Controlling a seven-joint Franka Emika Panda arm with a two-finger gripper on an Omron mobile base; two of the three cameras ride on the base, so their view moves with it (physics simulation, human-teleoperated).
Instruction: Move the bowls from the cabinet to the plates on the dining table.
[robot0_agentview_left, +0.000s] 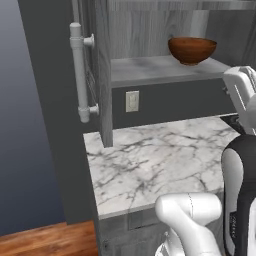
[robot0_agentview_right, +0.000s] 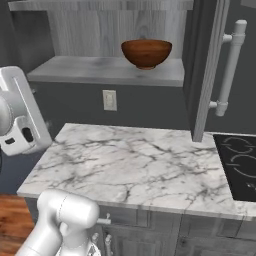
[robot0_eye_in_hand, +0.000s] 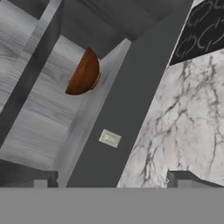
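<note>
Over on the left base side, the reddish-brown bowl (robot0_agentview_left: 192, 49) is sitting upright on the grey woodgrain shelf (robot0_agentview_left: 150, 70) inside the open cabinet (robot0_agentview_left: 102, 70), toward the shelf's right end. A cabinet door is standing open at the left, its long silver bar handle (robot0_agentview_left: 80, 70) running vertically. Below the shelf a pale wall socket (robot0_agentview_left: 132, 101) is showing on the dark back panel, and the marble table (robot0_agentview_left: 150, 160) is spreading out beneath it. The white arm (robot0_agentview_left: 240, 150) is rising at the right edge.

From the right base side, the same bowl (robot0_agentview_right: 146, 52) is resting toward the right end of the shelf (robot0_agentview_right: 100, 70), well above the marble table (robot0_agentview_right: 135, 160). The socket (robot0_agentview_right: 109, 99) is sitting below it and a little to the left. Another open door with its bar handle (robot0_agentview_right: 229, 70) is hanging at the right, and a black stove (robot0_agentview_right: 240, 165) is lying flush in the table's right end.

Through the hand view, rolled sideways, the bowl (robot0_eye_in_hand: 84, 73) is appearing on its shelf (robot0_eye_in_hand: 39, 113), with the socket (robot0_eye_in_hand: 109, 138) and the stove (robot0_eye_in_hand: 203, 28) nearby. The end effector (robot0_eye_in_hand: 111, 180) is standing wide open and holding nothing, its two dark fingertips (robot0_eye_in_hand: 179, 178) far apart and well short of the bowl.
</note>
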